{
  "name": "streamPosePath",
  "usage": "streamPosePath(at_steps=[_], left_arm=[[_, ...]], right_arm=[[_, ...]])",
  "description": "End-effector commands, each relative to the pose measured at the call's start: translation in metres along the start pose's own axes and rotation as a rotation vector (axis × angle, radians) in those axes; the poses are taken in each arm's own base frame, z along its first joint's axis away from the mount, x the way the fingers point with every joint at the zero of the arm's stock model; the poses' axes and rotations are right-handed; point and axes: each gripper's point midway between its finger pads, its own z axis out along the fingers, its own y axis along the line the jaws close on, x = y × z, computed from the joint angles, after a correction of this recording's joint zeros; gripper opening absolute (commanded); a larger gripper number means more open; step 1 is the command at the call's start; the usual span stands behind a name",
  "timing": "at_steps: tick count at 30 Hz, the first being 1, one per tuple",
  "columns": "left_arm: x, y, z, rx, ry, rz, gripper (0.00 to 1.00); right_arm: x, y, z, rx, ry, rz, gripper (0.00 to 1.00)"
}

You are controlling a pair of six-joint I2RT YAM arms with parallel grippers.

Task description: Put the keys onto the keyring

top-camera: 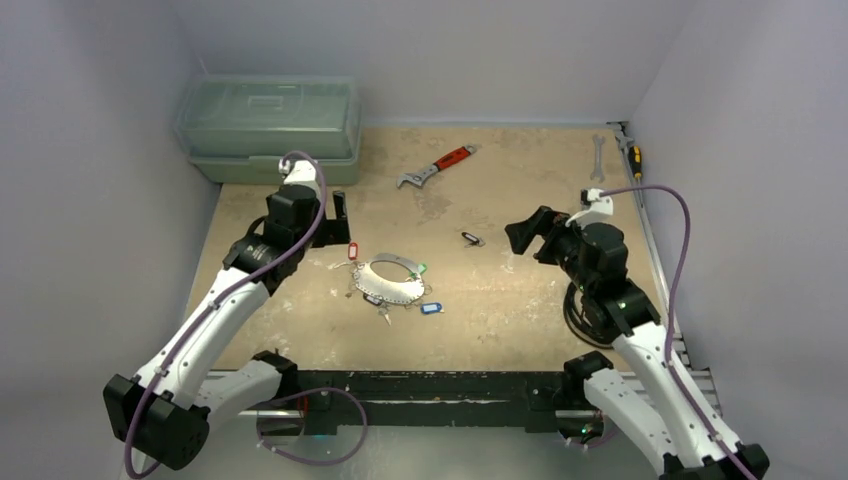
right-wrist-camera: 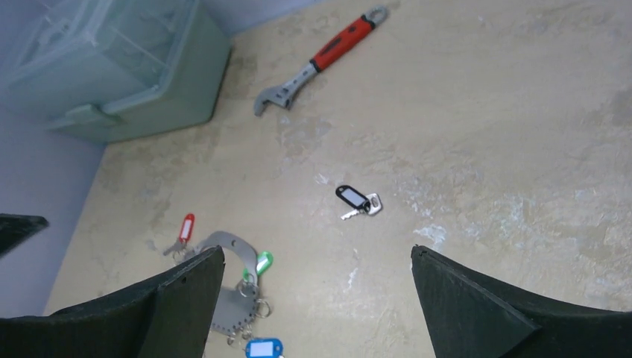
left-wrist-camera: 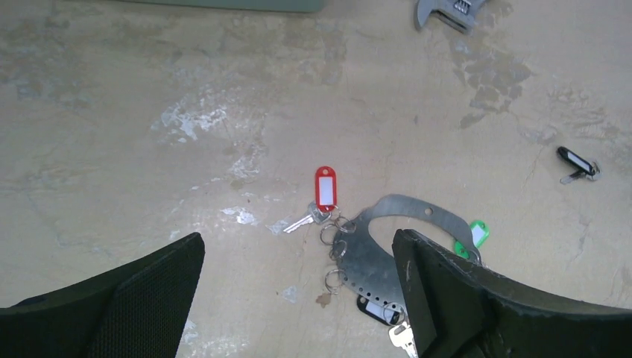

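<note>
Left claw (left-wrist-camera: 298, 242) and right claw (right-wrist-camera: 317, 253), both wide and empty; keyring (left-wrist-camera: 365, 259) toward near edge of desk (top-camera: 520, 320) (black-tagged key (right-wrist-camera: 356, 200) lying apart)

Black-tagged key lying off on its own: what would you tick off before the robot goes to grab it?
1. Black-tagged key lies flat, apart from everything else: ok.
2. Right gripper open and empty, key ahead of it in its wrist view: ok.
3. Left gripper open and empty, above the keyring: ok.
4. Red-handled wrench lies farther back, clear of the key: ok.
5. Where the keyring opens to take a key: cannot tell.
6. Black-tagged key on the keyring: not ok, not yet done.
</note>
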Motion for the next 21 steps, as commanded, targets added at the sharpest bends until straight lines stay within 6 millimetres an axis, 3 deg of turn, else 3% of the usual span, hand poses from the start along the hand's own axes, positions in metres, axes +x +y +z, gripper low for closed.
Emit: streamPosePath(at_steps=[1, 10, 17, 21], left_arm=[[-0.021, 0.015, -0.009, -0.069, -0.105, -0.007, 0.98], [-0.021, 0.052, -0.013, -0.242, -0.197, 0.025, 0.99], [-0.010, 0.038, 0.011, -0.137, -0.088, 0.066, 0.98], [-0.001, 0.024, 0.017, -0.033, -0.047, 0.079, 0.96]], right_arm=[[0.001, 0.010, 0.009, -0.043, 0.045, -0.064, 0.99], [0.001, 0.016, 0.015, -0.073, 0.094, -0.159, 0.99], [0.020, 0.011, 0.028, -0.037, 0.185, -0.206, 0.99], [0.032, 0.020, 0.037, -0.077, 0.206, -0.210, 0.99]])
